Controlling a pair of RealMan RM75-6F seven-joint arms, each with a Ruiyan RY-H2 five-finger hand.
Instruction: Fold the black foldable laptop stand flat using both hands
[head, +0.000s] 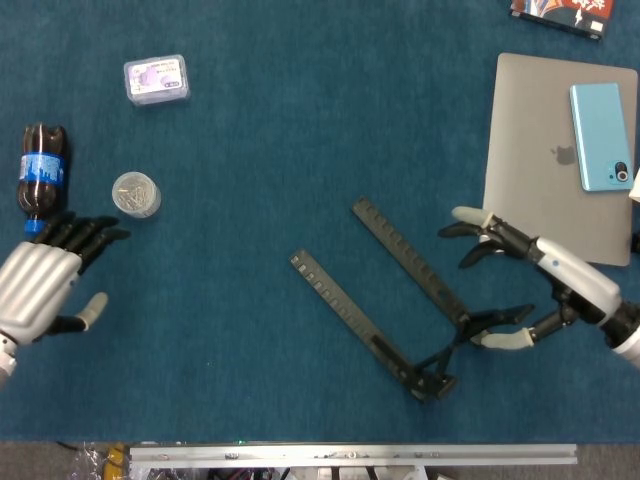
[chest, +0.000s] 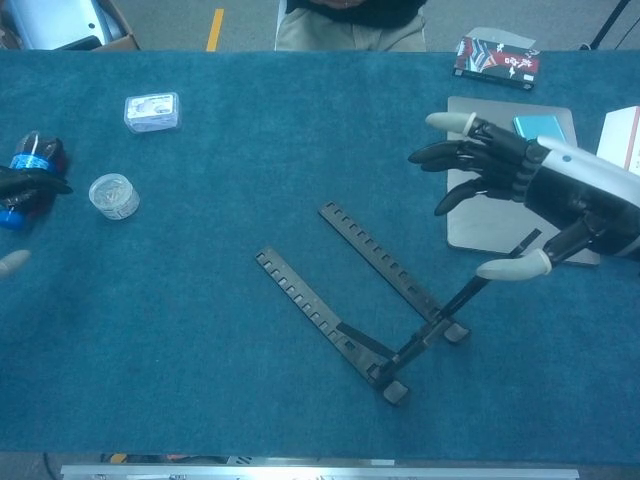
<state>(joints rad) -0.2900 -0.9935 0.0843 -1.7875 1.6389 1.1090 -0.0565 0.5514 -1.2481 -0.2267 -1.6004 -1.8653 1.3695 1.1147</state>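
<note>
The black laptop stand lies on the blue cloth right of the middle, its two notched bars parallel and joined by a hinge near the front edge. A thin strut rises at a slant from the hinge end toward the right. My right hand hovers over that strut with its fingers spread wide and holds nothing. Its pale thumb tip sits right beside the strut's upper end. My left hand is open at the far left, far from the stand, and only its fingertips show in the chest view.
A cola bottle lies just beyond my left hand, with a round clear container and a small clear box nearby. At the right lies a closed grey laptop with a light blue phone on it, and a white box beside it.
</note>
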